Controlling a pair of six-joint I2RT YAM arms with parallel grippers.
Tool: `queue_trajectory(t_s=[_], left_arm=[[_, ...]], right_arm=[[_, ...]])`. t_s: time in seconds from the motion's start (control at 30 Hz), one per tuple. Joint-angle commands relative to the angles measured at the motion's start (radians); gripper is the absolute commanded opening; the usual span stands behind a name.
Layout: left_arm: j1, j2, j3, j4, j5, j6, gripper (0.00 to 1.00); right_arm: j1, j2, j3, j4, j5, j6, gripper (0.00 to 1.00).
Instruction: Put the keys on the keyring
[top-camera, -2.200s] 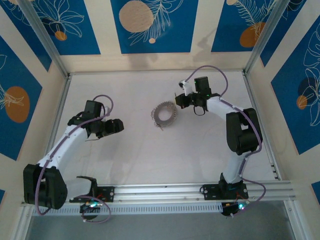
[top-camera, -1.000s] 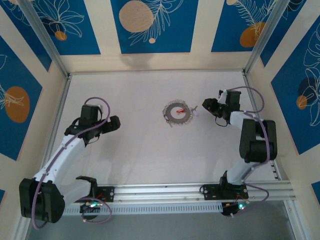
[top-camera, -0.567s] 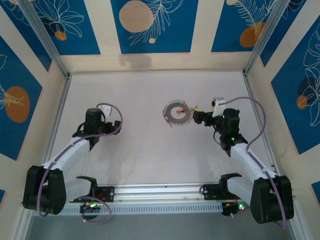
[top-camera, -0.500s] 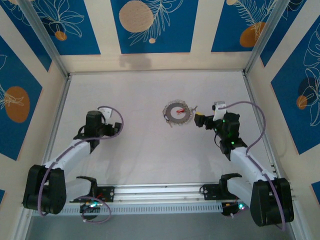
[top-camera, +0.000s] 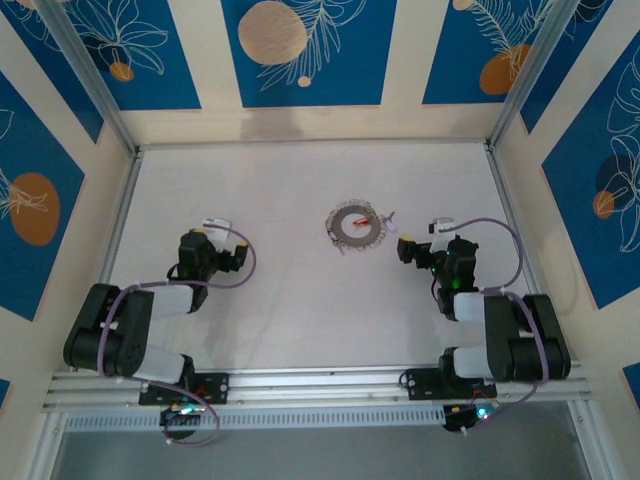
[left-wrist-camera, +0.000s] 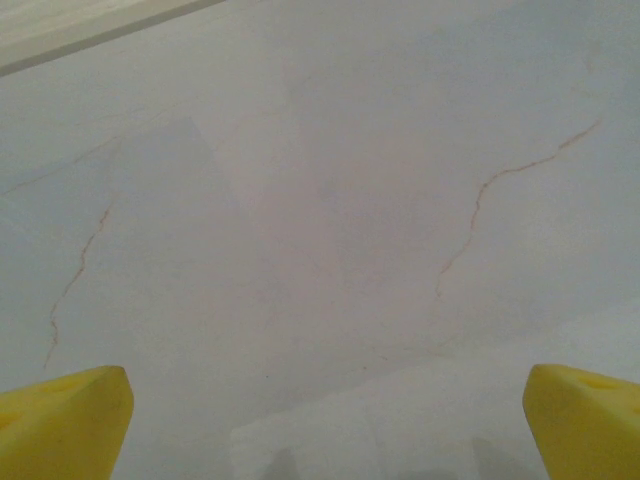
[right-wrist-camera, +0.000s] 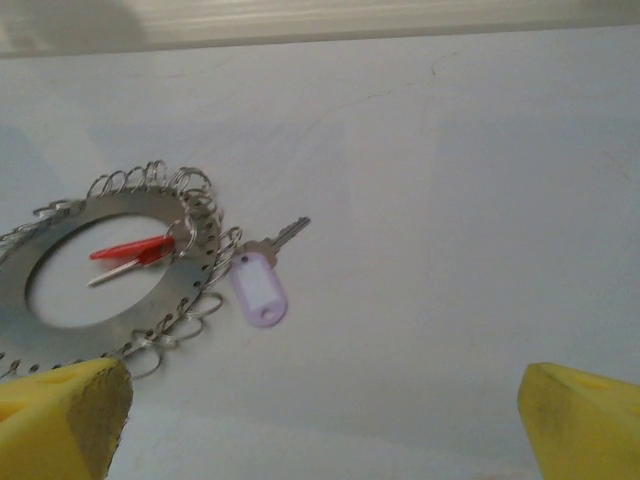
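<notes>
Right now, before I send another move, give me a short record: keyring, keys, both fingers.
keyring: flat on the table, red tag inside its hole
lilac key: on the table at the keyring's rim; linked or not, cannot tell
right fingers: open, empty, short of the keyring
left fingers: open, empty, well left of the keyring

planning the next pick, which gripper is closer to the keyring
Right. The right gripper sits just right of the keyring; the left gripper is well off to its left.
</notes>
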Motion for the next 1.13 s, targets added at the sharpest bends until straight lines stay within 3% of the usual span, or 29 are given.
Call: queue_trajectory(t_s=[0.0,0.03,0.1,0.2,0.43,0.67,0.83,1.1], left_arm=[[0.043,0.017,-0.011,0.147,0.018,-0.045,1.00],[0.055,0.039,-0.026,0.201,0.040,-0.051,1.00],[0.059,0.108,-0.037,0.297,0.056,-0.046,1.00],[0.063,0.099,-0.015,0.236,0.034,-0.057,1.00],[0.078,0.101,0.028,0.152,-0.001,-0.096,1.00],[0.080,0.101,0.029,0.153,0.004,-0.096,1.00],[0.081,0.102,0.029,0.151,0.006,-0.097,1.00],[0.084,0.102,0.032,0.148,0.012,-0.099,1.00]], right_arm=[[-0.005,0.145,0.021,0.264,-0.021,0.035,0.99],[0.001,0.161,0.021,0.286,0.006,0.040,0.99],[0.002,0.109,0.045,0.150,0.044,0.044,0.99],[0.002,0.123,0.073,0.113,0.136,0.084,0.99],[0.031,0.133,0.147,-0.004,0.166,0.055,0.99],[0.032,0.126,0.087,0.102,0.223,0.078,0.99],[0.045,0.139,0.151,-0.005,0.222,0.061,0.99],[0.048,0.134,0.130,0.035,0.233,0.061,0.99]])
